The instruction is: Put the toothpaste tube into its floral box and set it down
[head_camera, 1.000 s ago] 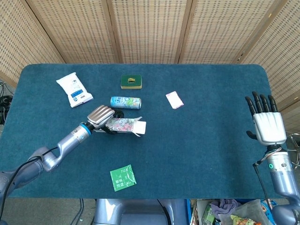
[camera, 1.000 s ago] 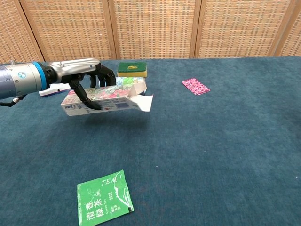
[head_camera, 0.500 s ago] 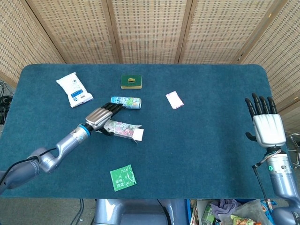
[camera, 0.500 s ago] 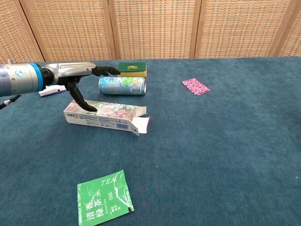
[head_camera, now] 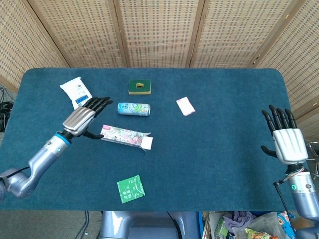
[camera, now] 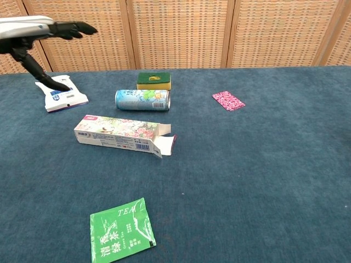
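Long rectangular floral cardboard box [head_camera: 126,136] lies flat on the blue-carpeted desk [head_camera: 224,149], end flap open toward the robot's right. Toothpaste tube not visible; presumably inside, cannot confirm.

Left hand [head_camera: 82,118] hovers above the box's closed end, fingers [head_camera: 99,103] spread, holding nothing, not touching. Right hand [head_camera: 288,141] raised at the far right edge of the desk, fingers spread, empty.

Risk: with the flap unsealed, any nudge or re-lift could let the tube slide out. A low sweep by the left hand could roll the lying blue drink can [head_camera: 133,109] just behind the box.

Head view shows both hands; chest view shows only the left, high at its top-left corner, but gives the open flap more plainly.
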`<state>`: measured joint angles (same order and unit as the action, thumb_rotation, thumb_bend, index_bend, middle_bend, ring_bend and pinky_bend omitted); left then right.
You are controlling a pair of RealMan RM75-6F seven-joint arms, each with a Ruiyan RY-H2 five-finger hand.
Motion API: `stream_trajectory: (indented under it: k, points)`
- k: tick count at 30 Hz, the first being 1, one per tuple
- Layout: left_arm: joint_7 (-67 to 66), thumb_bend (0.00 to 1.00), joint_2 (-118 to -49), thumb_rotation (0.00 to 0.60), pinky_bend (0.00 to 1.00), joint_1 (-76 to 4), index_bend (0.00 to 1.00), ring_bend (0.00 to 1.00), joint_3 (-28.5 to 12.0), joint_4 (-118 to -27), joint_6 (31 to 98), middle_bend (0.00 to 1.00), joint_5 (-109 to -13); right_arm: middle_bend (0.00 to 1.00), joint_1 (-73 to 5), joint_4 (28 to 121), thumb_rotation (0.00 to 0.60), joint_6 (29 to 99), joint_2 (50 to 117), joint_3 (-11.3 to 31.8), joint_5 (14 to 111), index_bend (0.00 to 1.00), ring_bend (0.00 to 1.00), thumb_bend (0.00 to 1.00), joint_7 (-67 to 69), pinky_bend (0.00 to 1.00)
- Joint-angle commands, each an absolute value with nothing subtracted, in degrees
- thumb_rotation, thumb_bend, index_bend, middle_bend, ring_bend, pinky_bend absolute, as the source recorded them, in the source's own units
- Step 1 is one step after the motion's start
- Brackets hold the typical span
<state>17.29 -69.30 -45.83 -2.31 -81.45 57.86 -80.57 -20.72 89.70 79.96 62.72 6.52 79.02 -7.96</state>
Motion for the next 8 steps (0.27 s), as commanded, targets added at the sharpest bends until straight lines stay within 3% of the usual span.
stream_trajectory:
  k: [1, 3, 8]
  points:
    - [10.0, 0.17, -64.0, 0.600, 0.00, -38.8, 0.00, 0.00, -2.2, -89.1, 66.3, 0.00, -77.9, 0.00, -18.2, 86.1, 0.600, 83.5, 63.8, 4.4, 84.5, 0.00, 0.00, 0.00, -1.2, 0.00]
    - [8.1, 0.17, -62.7, 0.600, 0.00, -34.4, 0.00, 0.00, -1.1, -91.9, 71.2, 0.00, -77.1, 0.00, -16.8, 86.0, 0.600, 85.6, 64.0, 3.9, 85.7, 0.00, 0.00, 0.00, 0.8, 0.00]
    - [5.1, 0.17, -61.8, 0.600, 0.00, -29.7, 0.00, 0.00, -0.1, -95.3, 75.8, 0.00, -75.9, 0.00, -15.2, 86.0, 0.600, 87.9, 64.2, 3.7, 86.8, 0.00, 0.00, 0.00, 1.9, 0.00]
